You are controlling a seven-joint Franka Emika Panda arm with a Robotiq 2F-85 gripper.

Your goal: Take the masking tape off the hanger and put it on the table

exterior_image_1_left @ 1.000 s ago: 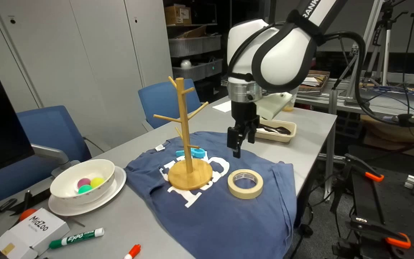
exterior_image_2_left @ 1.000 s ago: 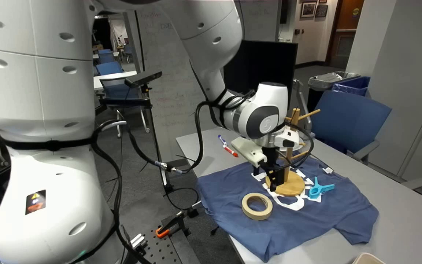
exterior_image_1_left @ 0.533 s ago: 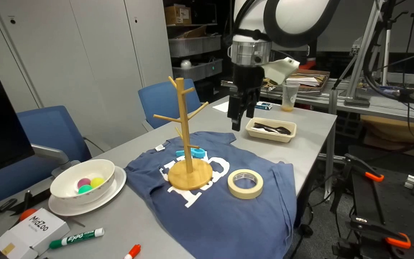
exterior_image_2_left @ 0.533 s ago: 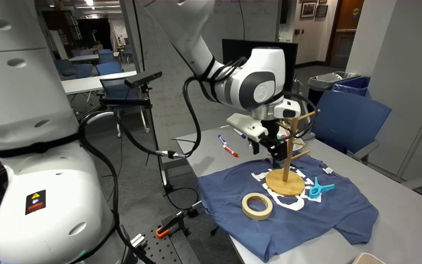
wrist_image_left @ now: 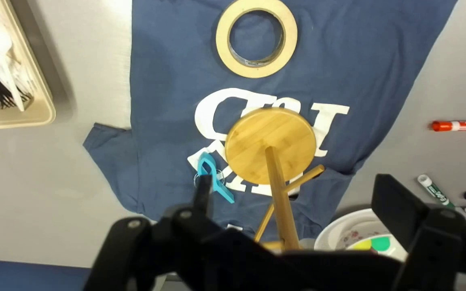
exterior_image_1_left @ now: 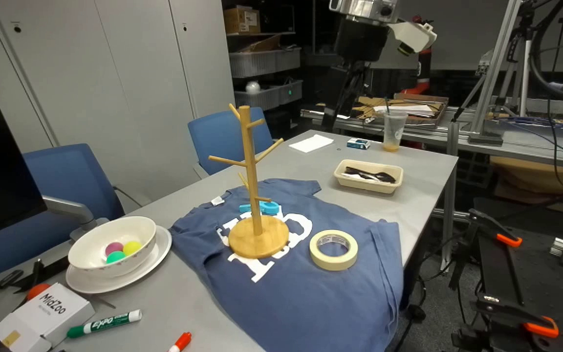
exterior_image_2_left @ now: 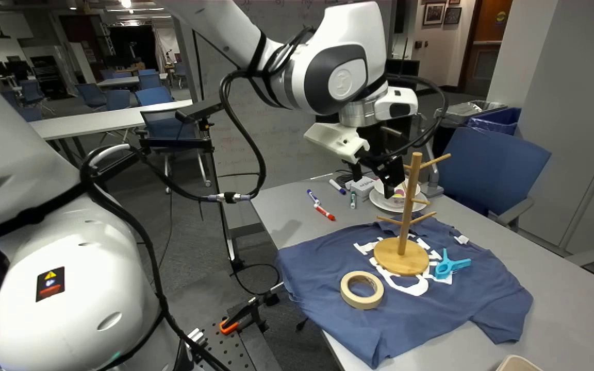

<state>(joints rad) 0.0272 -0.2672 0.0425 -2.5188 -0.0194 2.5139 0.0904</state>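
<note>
In an exterior view the gripper [exterior_image_1_left: 337, 117] is showing dark-on-dark; in an exterior view a ceiling light [exterior_image_2_left: 126, 3] is glowing. Wrist view: glare is whitening the table [wrist_image_left: 93, 48] near top edge, tray [wrist_image_left: 41, 109] is casting soft shadow, close fingers [wrist_image_left: 397, 210] are sitting out of focus.

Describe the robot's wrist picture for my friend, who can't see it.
From above, a roll of masking tape lies flat on a blue shirt spread on a grey table, near a standing wooden hanger. The robot's open gripper shows along the bottom edge; a turquoise clamp lies beside the hanger, and a cutlery tray sits at upper left.
</note>
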